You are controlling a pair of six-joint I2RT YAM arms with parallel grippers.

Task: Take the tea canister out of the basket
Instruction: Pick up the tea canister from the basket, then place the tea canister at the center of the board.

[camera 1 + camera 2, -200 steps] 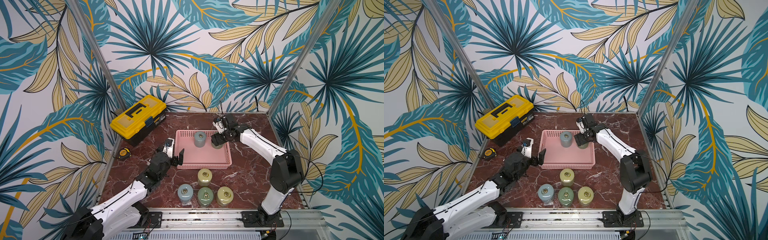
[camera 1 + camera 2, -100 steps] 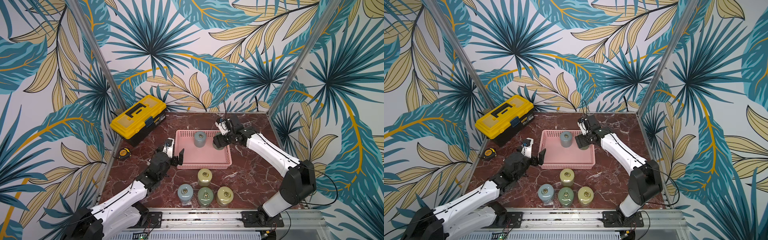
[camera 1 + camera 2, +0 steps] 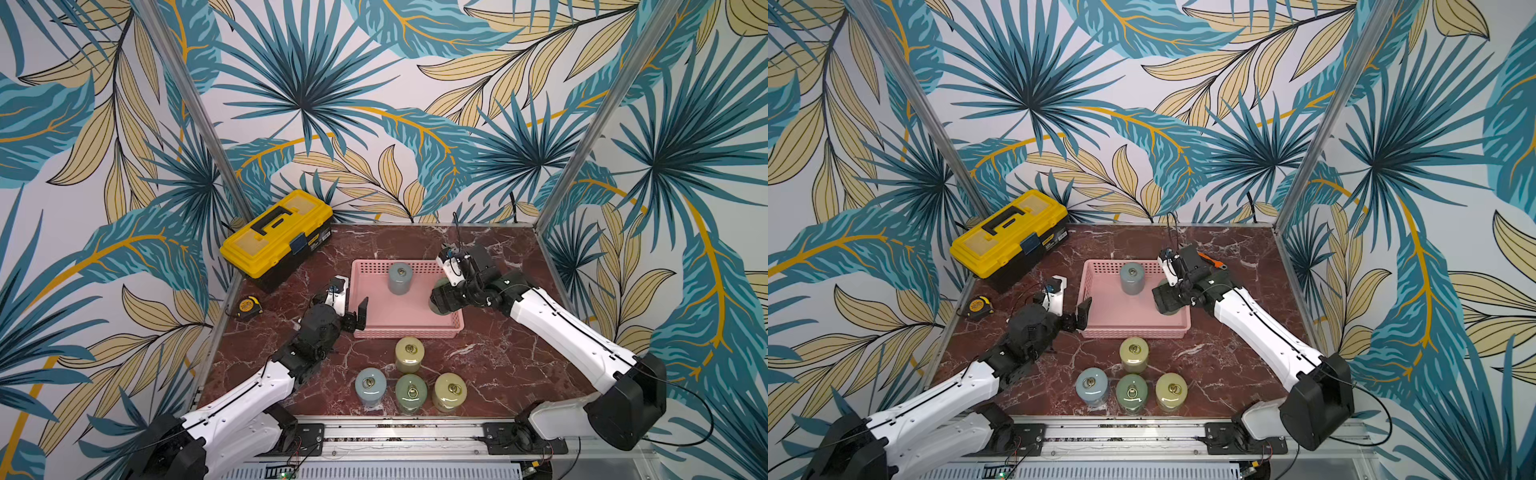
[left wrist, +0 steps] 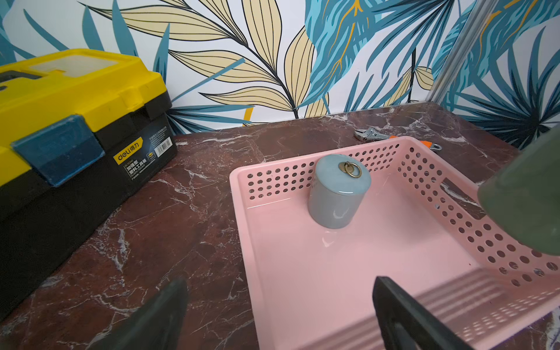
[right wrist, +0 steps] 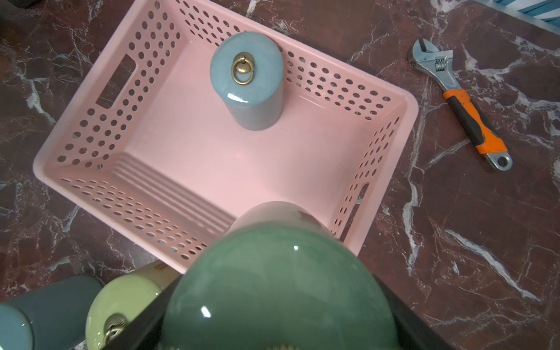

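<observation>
The pink basket (image 3: 405, 332) (image 3: 1133, 330) lies mid-table. A blue-grey tea canister (image 3: 400, 277) (image 3: 1132, 277) (image 4: 339, 191) (image 5: 247, 78) stands upright at its far wall. My right gripper (image 3: 444, 297) (image 3: 1169, 297) (image 5: 278, 327) is shut on a green tea canister (image 3: 438, 311) (image 4: 527, 197) (image 5: 278, 288), held in the air over the basket's right end. My left gripper (image 3: 351, 309) (image 3: 1071, 309) (image 4: 278, 315) is open and empty. It straddles the basket's left wall, one finger inside and one outside.
Several tea canisters (image 3: 409, 353) (image 3: 1133, 352) stand grouped in front of the basket. A yellow toolbox (image 3: 276, 235) (image 4: 75, 100) sits at the back left, with a tape measure (image 3: 248, 305) near it. An orange-handled wrench (image 5: 460, 103) (image 4: 372, 135) lies behind the basket's right end.
The right arm has swung its elbow out to the right and carried the green canister a little toward the front over the basket's right end. The left arm has not moved.
</observation>
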